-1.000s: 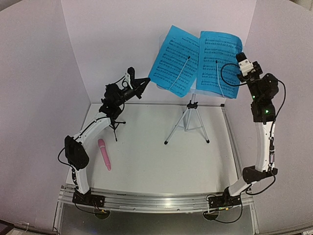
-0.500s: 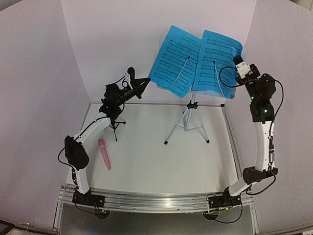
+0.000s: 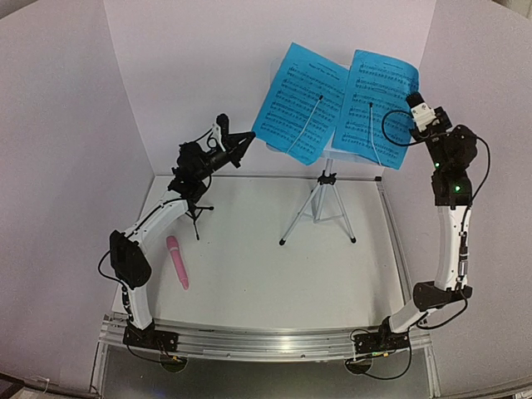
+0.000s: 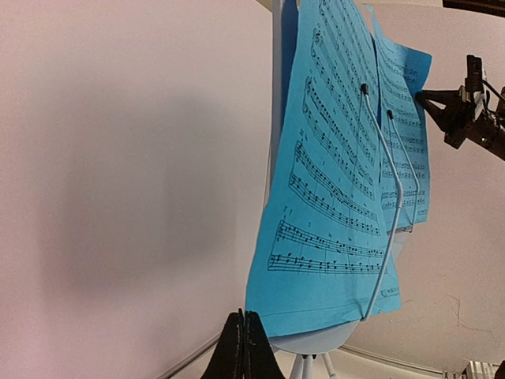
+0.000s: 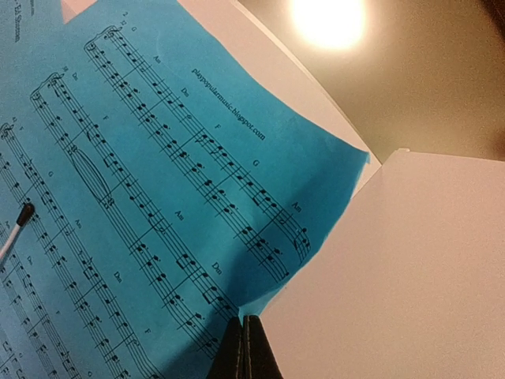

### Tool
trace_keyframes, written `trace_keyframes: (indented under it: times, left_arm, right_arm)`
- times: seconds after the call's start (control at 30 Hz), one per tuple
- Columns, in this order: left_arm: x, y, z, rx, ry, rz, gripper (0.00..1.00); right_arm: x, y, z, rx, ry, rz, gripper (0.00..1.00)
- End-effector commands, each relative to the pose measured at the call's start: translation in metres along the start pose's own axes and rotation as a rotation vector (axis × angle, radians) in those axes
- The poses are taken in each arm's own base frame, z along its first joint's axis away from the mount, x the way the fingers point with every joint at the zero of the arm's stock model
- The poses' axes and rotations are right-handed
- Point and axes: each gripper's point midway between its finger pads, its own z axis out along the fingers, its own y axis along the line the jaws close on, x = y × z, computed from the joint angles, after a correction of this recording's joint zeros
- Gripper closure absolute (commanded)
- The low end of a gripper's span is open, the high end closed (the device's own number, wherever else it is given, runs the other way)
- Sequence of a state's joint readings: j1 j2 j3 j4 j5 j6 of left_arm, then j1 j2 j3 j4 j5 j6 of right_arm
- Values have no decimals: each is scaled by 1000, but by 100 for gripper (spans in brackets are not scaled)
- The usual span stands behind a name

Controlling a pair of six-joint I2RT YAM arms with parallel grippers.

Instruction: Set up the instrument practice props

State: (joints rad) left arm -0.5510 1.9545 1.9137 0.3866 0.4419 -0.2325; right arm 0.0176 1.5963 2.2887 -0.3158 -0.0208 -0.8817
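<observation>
The music stand, on its silver tripod (image 3: 318, 208), holds two blue sheet-music pages behind wire arms: the left page (image 3: 298, 101) (image 4: 331, 197) and the right page (image 3: 374, 104) (image 5: 158, 174). My right gripper (image 3: 411, 93) (image 5: 248, 318) is shut on the right page's outer edge, which puckers toward the tips. My left gripper is shut on the left page's lower left corner. The pink microphone (image 3: 177, 262) lies on the table. My left arm partly hides the black mic holder (image 3: 196, 219).
White backdrop walls close in the table at the back and on both sides. A metal rail (image 3: 266, 341) runs along the near edge, carrying both arm bases. The stand's pale blue tray (image 4: 316, 341) juts out below the pages.
My right gripper first slid left and down, then rose to the right with the right page's edge, so that page now sits higher and tilted. The left arm has not moved.
</observation>
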Motion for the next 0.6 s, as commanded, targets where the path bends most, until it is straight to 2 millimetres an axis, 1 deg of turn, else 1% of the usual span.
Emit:
trace_keyframes:
  times: [0.0,0.17,0.2,0.33,0.37,0.5,0.57]
  left_arm:
    - [-48,-19,-9,26,-94,58,100]
    - [-48,-19,-9,25,-95,60,100]
    - [-49,-19,-10,25,-96,60,100]
    - [-48,-19,-10,28,-94,58,100]
    - [-48,-19,-10,28,-94,58,100]
    - [-47,-21,-10,35,-91,55,100]
    - [-47,-21,-10,39,-90,52,100]
  right_arm:
    - [-3,1,2,-11,-24,10,100]
    - [5,6,6,-18,-4,0,99]
    - [6,6,7,-16,-1,-1,96]
    - [8,3,8,-4,9,14,77]
    - [8,3,8,-4,10,23,73]
    - [12,5,5,-5,25,85,62]
    - [20,0,1,4,46,122,58]
